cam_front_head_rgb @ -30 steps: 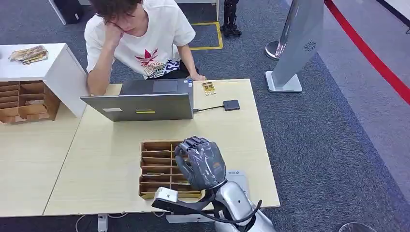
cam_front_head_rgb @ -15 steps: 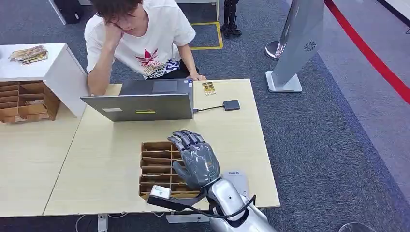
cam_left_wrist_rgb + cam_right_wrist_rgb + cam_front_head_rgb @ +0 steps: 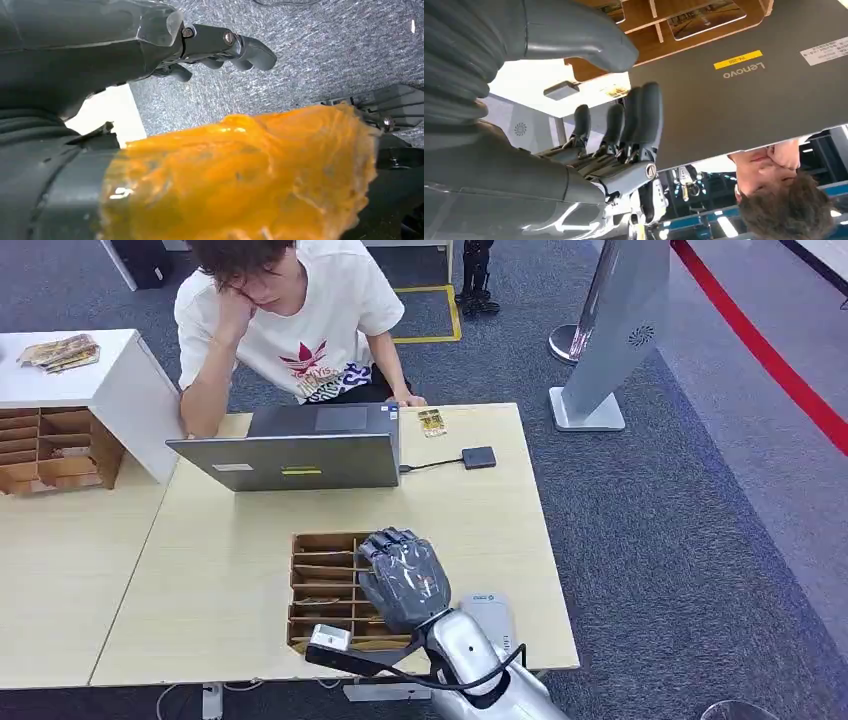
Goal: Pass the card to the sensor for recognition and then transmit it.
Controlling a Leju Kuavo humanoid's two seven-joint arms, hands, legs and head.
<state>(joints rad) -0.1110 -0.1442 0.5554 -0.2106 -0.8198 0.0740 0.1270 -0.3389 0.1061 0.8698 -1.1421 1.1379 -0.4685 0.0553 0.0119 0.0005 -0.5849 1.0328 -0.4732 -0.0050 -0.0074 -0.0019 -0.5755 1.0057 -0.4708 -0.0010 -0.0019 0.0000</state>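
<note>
The right hand [image 3: 404, 578] hangs over the wooden card rack [image 3: 325, 585], fingers curled and holding nothing. Cards [image 3: 706, 16] lie in the rack's slots; the laptop [image 3: 300, 448] sits behind it, the small black sensor [image 3: 478, 457] beside that. The left hand [image 3: 220, 47] is empty, fingers loosely apart above the carpet [image 3: 320, 55].

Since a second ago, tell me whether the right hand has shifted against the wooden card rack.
Yes. The right hand has dropped slightly lower over the wooden card rack, toward the left, its fingers curled down over the slots.
</note>
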